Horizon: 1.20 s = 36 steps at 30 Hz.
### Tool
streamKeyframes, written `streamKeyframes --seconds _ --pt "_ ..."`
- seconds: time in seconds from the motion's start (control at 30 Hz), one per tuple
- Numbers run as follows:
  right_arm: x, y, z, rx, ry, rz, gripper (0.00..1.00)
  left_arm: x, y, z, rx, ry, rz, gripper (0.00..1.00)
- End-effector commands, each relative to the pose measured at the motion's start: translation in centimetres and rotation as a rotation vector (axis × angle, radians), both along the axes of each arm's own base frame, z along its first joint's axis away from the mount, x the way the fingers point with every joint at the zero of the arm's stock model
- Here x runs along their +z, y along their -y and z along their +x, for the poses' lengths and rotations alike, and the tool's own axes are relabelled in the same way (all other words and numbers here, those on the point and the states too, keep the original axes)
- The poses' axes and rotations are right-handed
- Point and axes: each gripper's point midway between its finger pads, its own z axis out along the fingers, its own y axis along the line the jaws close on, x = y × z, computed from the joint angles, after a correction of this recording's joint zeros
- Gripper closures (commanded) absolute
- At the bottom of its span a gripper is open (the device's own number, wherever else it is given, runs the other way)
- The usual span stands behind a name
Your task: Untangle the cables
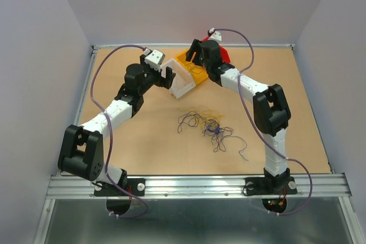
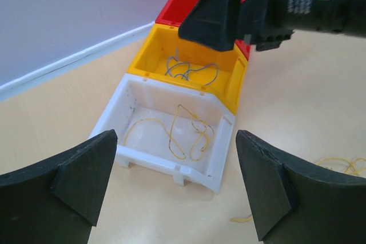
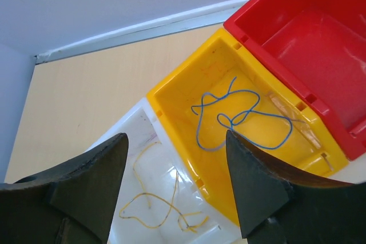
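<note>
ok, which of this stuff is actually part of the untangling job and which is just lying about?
Job: tangle of cables on the table; yellow cable in the white bin; blue cable in the yellow bin.
Lying about: empty-looking red bin; the arms' own lilac cables.

The right gripper point(image 3: 176, 138) hangs over the yellow bin point(image 3: 186, 95), jaws apart with nothing between them. A curly blue wire point(image 3: 198, 130) lies inside that bin. The red bin point(image 3: 309, 38) touches its right side. The white bin point(image 3: 128, 127) on its left holds a yellow wire point(image 3: 147, 199).
</note>
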Motion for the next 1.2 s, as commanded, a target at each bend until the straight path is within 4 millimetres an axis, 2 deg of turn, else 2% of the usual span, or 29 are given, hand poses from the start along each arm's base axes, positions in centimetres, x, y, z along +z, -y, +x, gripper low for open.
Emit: streamKeyframes --seconds 0.0,0.07,0.1,0.13,0.17,0.2,0.27,0.3,0.33,0.37,0.4,0.43,0.47,0.5,0.53,0.57,0.63,0.67,0.73,0.77,0.83,0.97,1.03,1.07,1.1,1.17 --pt "3.1 1.8 -1.0 -0.037 0.045 -0.034 0.25 1.6 -0.5 1.1 0.032 0.063 0.004 0.02" --pt "3.0 1.9 -1.1 -0.032 0.041 -0.049 0.25 1.3 -0.5 1.2 0.036 0.055 0.009 0.02" --pt "3.7 2.0 -1.4 -0.023 0.048 -0.055 0.26 1.5 -0.5 1.2 0.036 0.06 0.011 0.02" --pt "3.5 1.9 -1.7 -0.01 0.045 -0.063 0.29 1.6 -0.5 1.2 0.036 0.06 0.011 0.02" --pt "2.8 2.2 -2.3 -0.001 0.03 -0.078 0.3 1.5 -0.6 1.2 0.039 0.057 0.012 0.02" --pt "3.5 2.3 -3.0 0.026 0.039 -0.087 0.3 1.6 -0.6 1.2 0.034 0.059 0.014 0.02" --pt "3.3 2.1 -4.3 0.082 0.032 -0.107 0.31 1.8 -0.6 1.0 0.027 0.067 0.018 0.02" --pt "1.2 2.3 -5.7 0.128 -0.008 -0.139 0.31 1.8 -0.4 0.9 0.018 0.069 0.018 0.02" --pt "2.4 2.4 -6.9 0.158 0.01 -0.139 0.3 1.8 -0.3 0.8 0.006 0.073 0.026 0.01" --pt "1.7 2.5 -7.9 0.191 -0.003 -0.152 0.3 1.8 -0.1 0.7 -0.005 0.076 0.032 0.01" --pt "-0.4 3.1 -9.7 0.233 -0.04 -0.189 0.3 1.7 0.4 0.4 -0.042 0.08 0.036 0.01" --pt "0.5 3.5 -11.2 0.256 -0.023 -0.193 0.27 1.5 0.8 0.1 -0.071 0.078 0.046 0.01" --pt "0.2 3.9 -12.3 0.279 -0.023 -0.212 0.25 1.4 1.2 -0.2 -0.108 0.083 0.057 0.01" --pt "-2.5 4.9 -14.2 0.286 -0.079 -0.239 0.23 1.1 1.7 -0.5 -0.138 0.081 0.061 0.01" --pt "-1.4 5.5 -15.4 0.286 -0.056 -0.233 0.21 0.9 2.1 -0.8 -0.178 0.082 0.078 0.01" --pt "-1.9 5.8 -16.3 0.29 -0.065 -0.237 0.21 0.6 2.7 -1.3 -0.213 0.072 0.076 0.01" --pt "-3.9 6.8 -18.8 0.295 -0.113 -0.231 0.22 -0.1 4.0 -2.0 -0.272 0.061 0.105 0.01" --pt "-5.1 7.1 -19.4 0.299 -0.138 -0.241 0.23 -0.4 4.3 -2.1 -0.27 0.051 0.11 0.02" --pt "-5.8 7.0 -20.3 0.325 -0.153 -0.242 0.27 -0.7 5.3 -2.6 -0.295 0.055 0.141 0.04" --pt "-6.9 6.8 -20.6 0.337 -0.172 -0.262 0.31 -1.0 5.4 -2.6 -0.286 0.053 0.152 0.04" --pt "-7.5 6.8 -20.3 0.332 -0.186 -0.272 0.32 -0.8 5.7 -2.8 -0.295 0.056 0.151 0.04" --pt "-9.1 6.0 -19.9 0.365 -0.216 -0.297 0.44 -1.0 5.9 -3.1 -0.317 0.045 0.157 0.04" --pt "-9.7 5.5 -19.7 0.386 -0.225 -0.308 0.44 -1.2 6.5 -3.8 -0.368 0.023 0.168 0.04" --pt "-9.9 5.3 -19.6 0.392 -0.224 -0.312 0.44 -1.7 6.7 -3.7 -0.385 0.008 0.188 0.04" --pt "-10.0 5.0 -19.5 0.405 -0.222 -0.323 0.44 -1.2 7.0 -3.6 -0.389 0.008 0.193 0.05" --pt "-10.8 4.7 -19.4 0.413 -0.235 -0.335 0.43 -1.6 7.0 -3.6 -0.39 -0.021 0.198 0.05"
